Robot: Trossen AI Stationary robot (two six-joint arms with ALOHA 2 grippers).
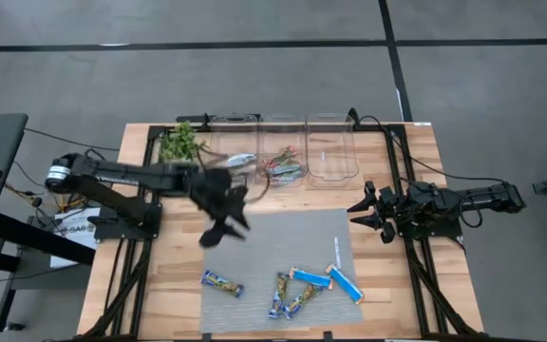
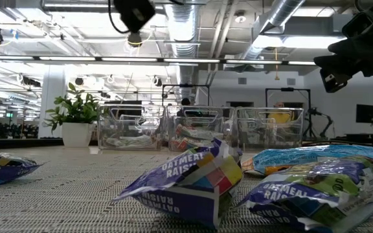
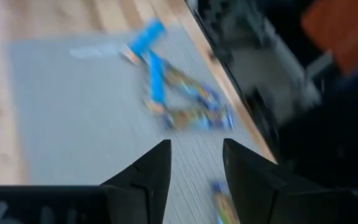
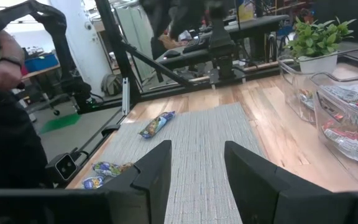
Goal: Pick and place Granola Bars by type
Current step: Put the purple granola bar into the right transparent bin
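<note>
While the left gripper is hung over the far-left part of the grey mat, its fingers are spread and nothing's held. The right gripper is parked open at the mat's right edge. Loose granola bars are scattered along the near side; others are sorted into the clear bins far back.

Grey concrete floor, exposed ceiling ducts, bright strip lights overhead.
</note>
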